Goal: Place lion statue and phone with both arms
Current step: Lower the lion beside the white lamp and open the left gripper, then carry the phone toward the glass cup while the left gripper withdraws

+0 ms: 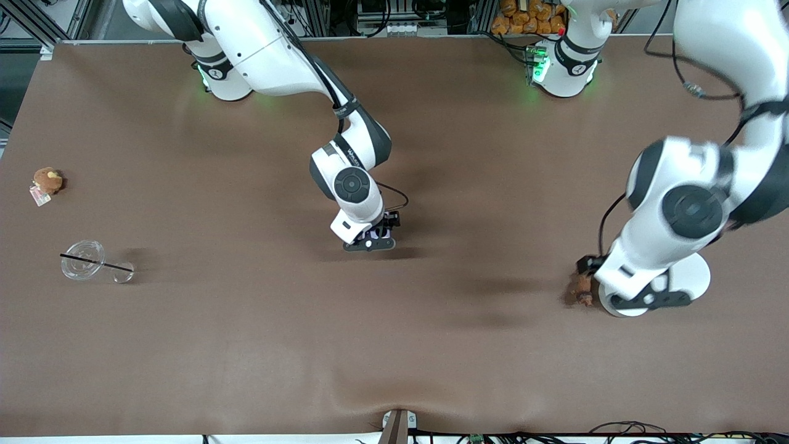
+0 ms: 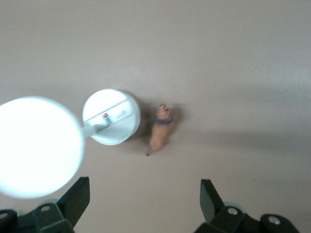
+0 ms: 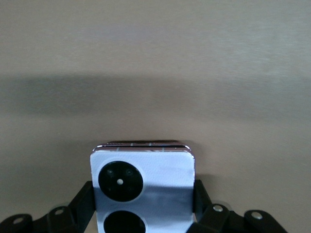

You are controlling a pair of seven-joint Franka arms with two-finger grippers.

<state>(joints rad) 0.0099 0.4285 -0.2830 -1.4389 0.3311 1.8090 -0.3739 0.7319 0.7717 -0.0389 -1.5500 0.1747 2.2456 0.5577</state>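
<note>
The left end effector (image 2: 145, 206), fingers spread, hangs over the lion statue (image 2: 160, 130) (beside a white round-headed stand); the right end effector (image 3: 144, 204) pinches the phone (image 3: 142, 187) above the surface (image 1: 246, 345).

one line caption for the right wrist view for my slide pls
Right gripper shut on the folded phone, camera circles facing the lens, above the brown table.
</note>
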